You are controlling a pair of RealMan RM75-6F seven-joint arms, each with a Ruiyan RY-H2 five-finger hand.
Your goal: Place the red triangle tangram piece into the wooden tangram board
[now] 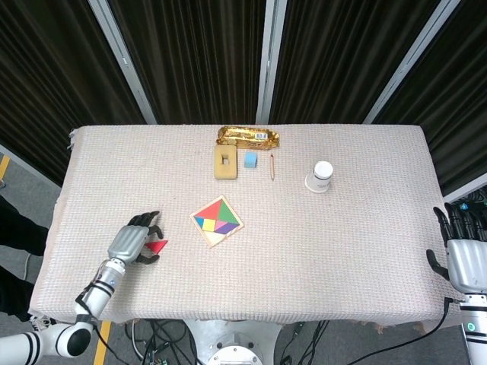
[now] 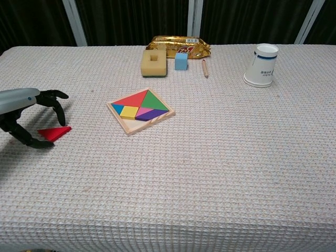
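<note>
While our left hand (image 2: 21,107) hangs low at the left edge of the table (image 2: 210,157), its dark fingers (image 2: 55,102) are curled in a loose claw with gaps between them, grasping nothing. Just under and between those fingertips lies the red triangle tangram piece (image 2: 54,133), flat on the cloth; in the chest view one lower finger seems to meet its near corner, though we cannot tell if it truly touches. In the head view the same hand (image 1: 131,243) arches over the piece (image 1: 157,245), whose tip pokes out to the right of the fingers.

Further right of the fingers, well apart from them, sits the wooden tangram board (image 2: 140,111), turned like a diamond and filled with coloured pieces, with a bare wooden strip along its near right edge. Beyond it, toward the far edge, we see a yellow sponge block (image 2: 154,63), a small blue cube (image 2: 181,61), a gold snack packet (image 2: 181,44) and a pencil (image 2: 205,68). Further right stands an upturned paper cup (image 2: 263,64).

Our right hand (image 1: 464,251) shows only in the head view, off the right edge of the table, fingers upright and apart, holding nothing.
</note>
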